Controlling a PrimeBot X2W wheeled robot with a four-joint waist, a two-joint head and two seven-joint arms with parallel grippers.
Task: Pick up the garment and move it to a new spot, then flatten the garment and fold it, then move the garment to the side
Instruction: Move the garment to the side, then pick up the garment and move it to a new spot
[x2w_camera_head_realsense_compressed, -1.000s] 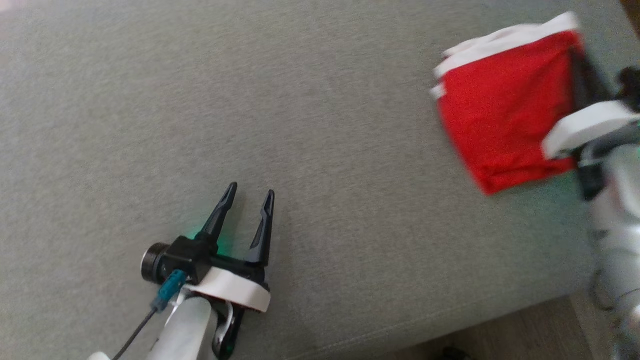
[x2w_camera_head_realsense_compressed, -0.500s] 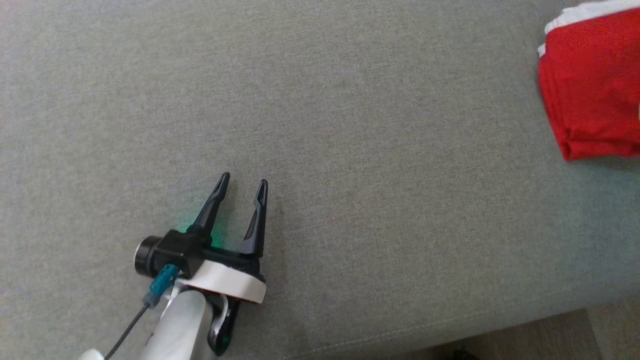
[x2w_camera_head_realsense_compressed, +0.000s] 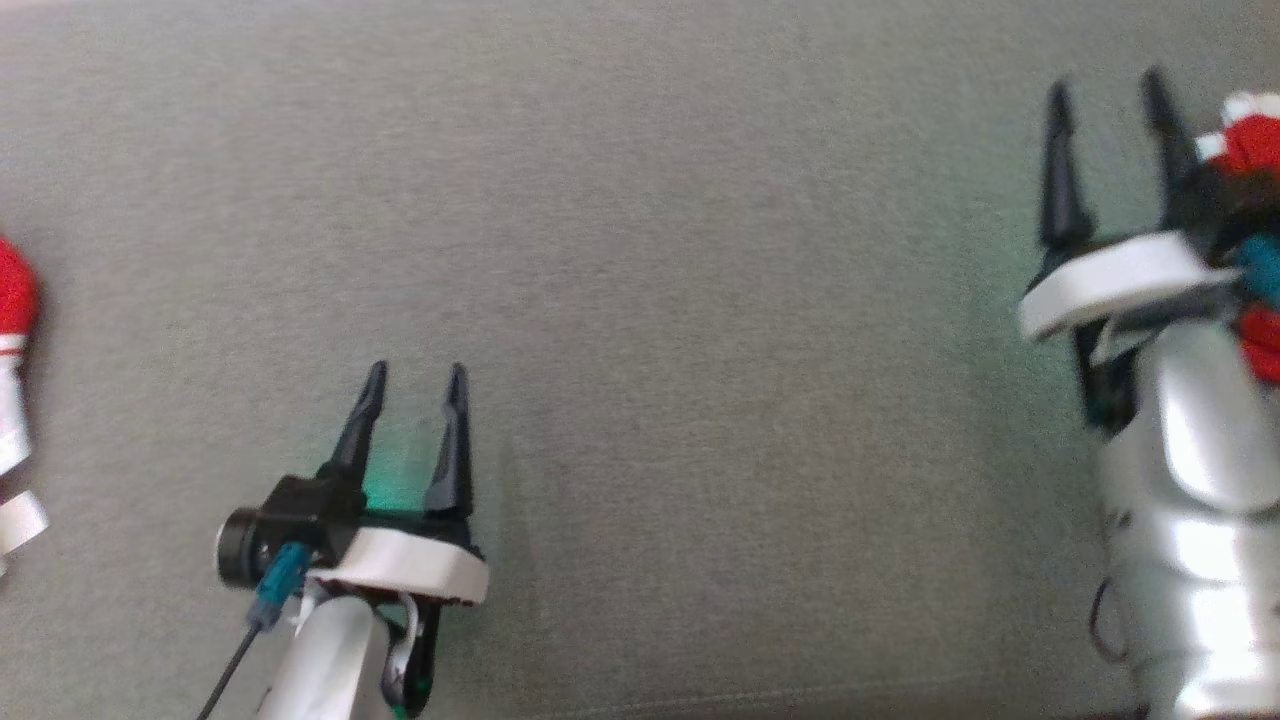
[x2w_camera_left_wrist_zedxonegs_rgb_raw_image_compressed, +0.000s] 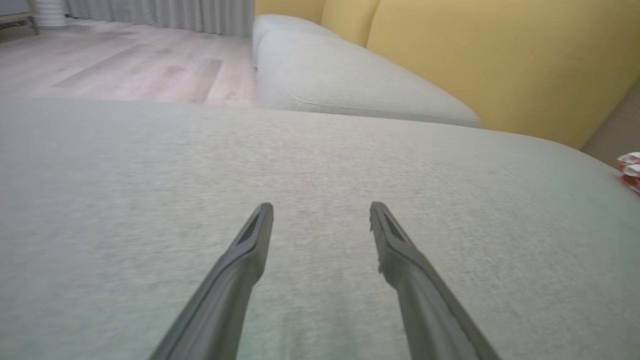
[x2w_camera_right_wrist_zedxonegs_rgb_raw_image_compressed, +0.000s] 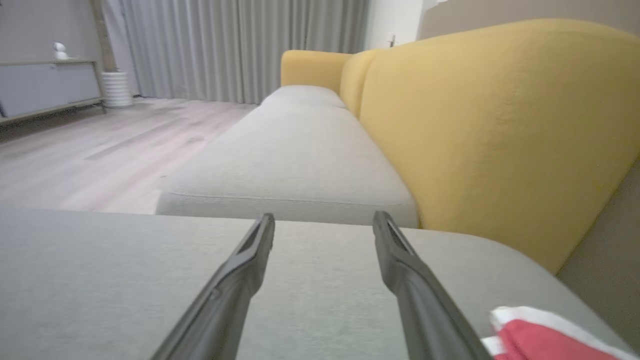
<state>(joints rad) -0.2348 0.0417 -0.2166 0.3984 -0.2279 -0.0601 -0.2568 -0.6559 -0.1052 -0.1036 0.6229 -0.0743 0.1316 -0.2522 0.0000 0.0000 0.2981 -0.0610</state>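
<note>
The garment (x2w_camera_head_realsense_compressed: 1255, 145) is red with white trim and lies at the far right of the grey cushion (x2w_camera_head_realsense_compressed: 700, 250), mostly hidden behind my right wrist. It also shows as a red and white fold (x2w_camera_right_wrist_zedxonegs_rgb_raw_image_compressed: 545, 335) low in the right wrist view. My right gripper (x2w_camera_head_realsense_compressed: 1106, 85) is open and empty just left of the garment, its fingers (x2w_camera_right_wrist_zedxonegs_rgb_raw_image_compressed: 240, 270) over bare cushion. My left gripper (x2w_camera_head_realsense_compressed: 416, 375) is open and empty at the lower left, far from the garment. In the left wrist view its fingers (x2w_camera_left_wrist_zedxonegs_rgb_raw_image_compressed: 400, 260) stand wide apart above the cushion.
Another red and white cloth (x2w_camera_head_realsense_compressed: 12, 300) pokes in at the head view's left edge. A yellow backrest (x2w_camera_right_wrist_zedxonegs_rgb_raw_image_compressed: 500, 125) rises beyond the garment. A second grey seat (x2w_camera_right_wrist_zedxonegs_rgb_raw_image_compressed: 290, 165) adjoins the cushion, with wooden floor (x2w_camera_right_wrist_zedxonegs_rgb_raw_image_compressed: 75, 155) beside it.
The right gripper, shut on the garment's edge a second ago, has opened and let it go. The head camera has swung, so the whole picture has shifted. The left gripper stays open.
</note>
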